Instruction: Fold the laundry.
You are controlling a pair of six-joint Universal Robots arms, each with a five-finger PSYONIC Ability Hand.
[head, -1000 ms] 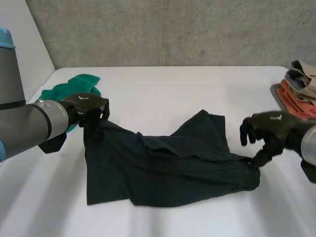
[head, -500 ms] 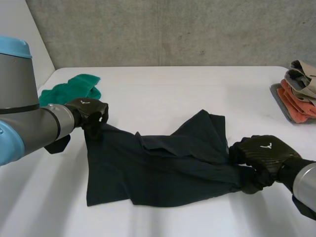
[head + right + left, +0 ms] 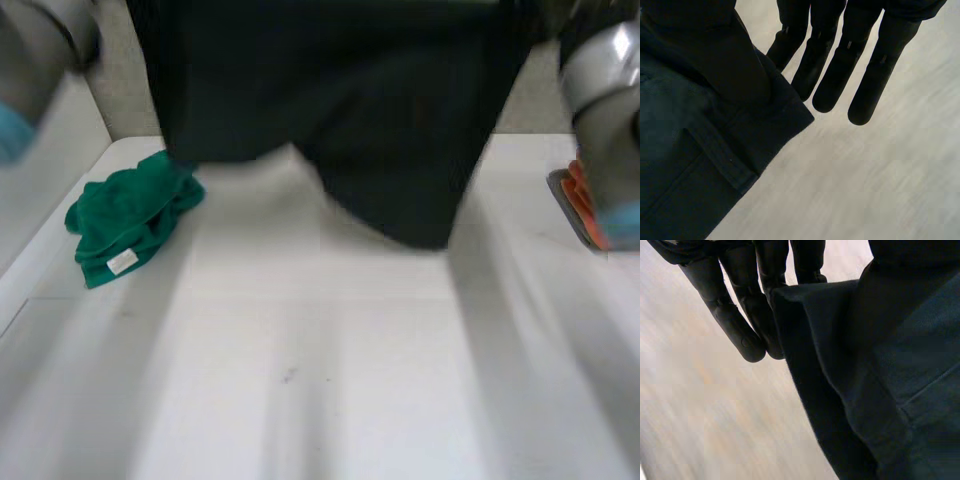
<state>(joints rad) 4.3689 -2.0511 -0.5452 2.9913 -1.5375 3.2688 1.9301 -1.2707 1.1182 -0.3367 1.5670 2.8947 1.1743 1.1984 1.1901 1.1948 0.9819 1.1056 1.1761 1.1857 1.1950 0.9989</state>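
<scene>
- Cloth first: the dark garment (image 3: 380, 120) hangs in the air above the far half of the desk (image 3: 320, 380). It is spread sideways between the two arms, and no part of it can be seen touching the desk.
- Its long axis runs across the desk, from the left arm (image 3: 40, 40) to the right arm (image 3: 600, 90). The lower edge is uneven and drops lowest on the side nearer the right arm.
- The left hand (image 3: 732, 315) is at one upper end of the garment. Its fingers (image 3: 765, 320) are nearly straight and point roughly level out over the desk, with a folded edge of the cloth lying against them. The cloth hangs from this hand, so I judge it is pinched there, though the pinch itself is hidden.
- The right hand (image 3: 867, 70) is at the other upper end, at a corner with a belt loop (image 3: 720, 157). Its fingers are straight, and the thumb (image 3: 710, 55) presses the cloth toward them, so this hand has hold of the garment.
- The garment lies below and between the two hands. To lay it flat, both arms would probably need to lower together and keep its top edge level, so that the low side near the right arm meets the desk first.
- A green cloth (image 3: 125, 220) lies on the desk just under the garment's left lower edge and could get caught under it. The stack of folded clothes (image 3: 575, 200) sits at the desk's right edge, beside the right arm.
</scene>
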